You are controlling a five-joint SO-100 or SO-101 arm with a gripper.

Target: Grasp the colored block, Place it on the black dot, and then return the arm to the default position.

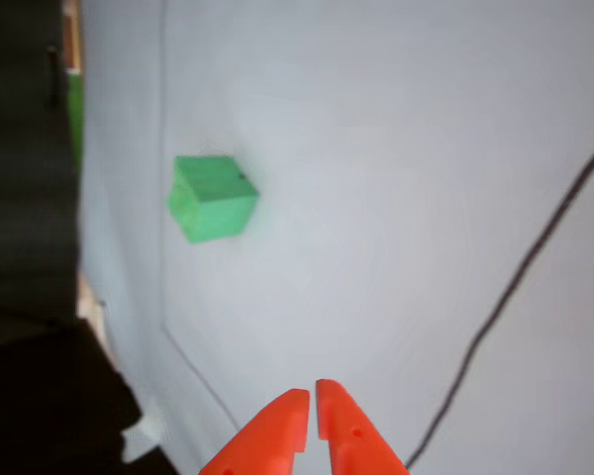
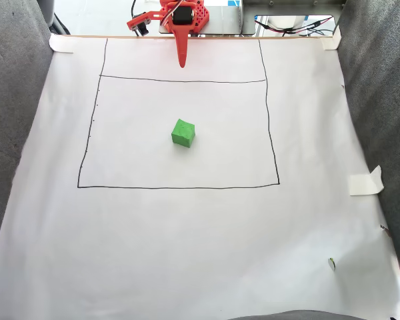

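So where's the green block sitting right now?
In the fixed view, the green block sits on the white paper, near the middle of the drawn rectangle, apart from the closed gripper at the top.

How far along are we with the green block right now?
Either barely begun or already finished. The green block sits free inside the drawn rectangle; no black dot shows, so I cannot tell if it sits under the block. The gripper is shut, empty and pulled back at the paper's far edge. If not begun: grasp, place, return.
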